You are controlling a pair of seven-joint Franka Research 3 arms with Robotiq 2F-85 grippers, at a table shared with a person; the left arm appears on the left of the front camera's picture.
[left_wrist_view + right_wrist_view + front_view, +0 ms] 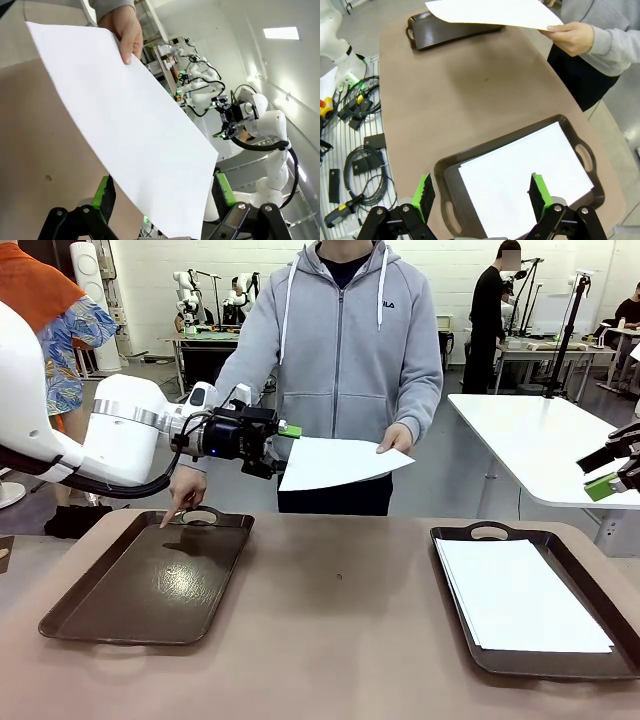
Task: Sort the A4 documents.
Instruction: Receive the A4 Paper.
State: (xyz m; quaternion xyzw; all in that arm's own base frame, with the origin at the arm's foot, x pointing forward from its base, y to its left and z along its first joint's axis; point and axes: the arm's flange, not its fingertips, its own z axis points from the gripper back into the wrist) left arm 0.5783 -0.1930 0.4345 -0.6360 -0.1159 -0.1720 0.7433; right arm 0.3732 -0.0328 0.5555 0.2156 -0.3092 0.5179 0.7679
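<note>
Near trays: left tray (pixel 150 585) bare; right tray (pixel 590 665) holds stacked A4 documents (pixel 520 595).
Held sheet (pixel 335 462): between spread left gripper (pixel 281 450) fingers, in person's hand (pixel 396 439).
Right gripper (pixel 612 480): spread, holding nothing.

mid-table (pixel 340 610): free | left tray (pixel 150 585): person's finger (pixel 166 521) blocks

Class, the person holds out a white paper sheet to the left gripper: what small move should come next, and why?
Probably close the left gripper: its open green pads flank the edge of the white paper sheet, which the person's hand holds.
</note>
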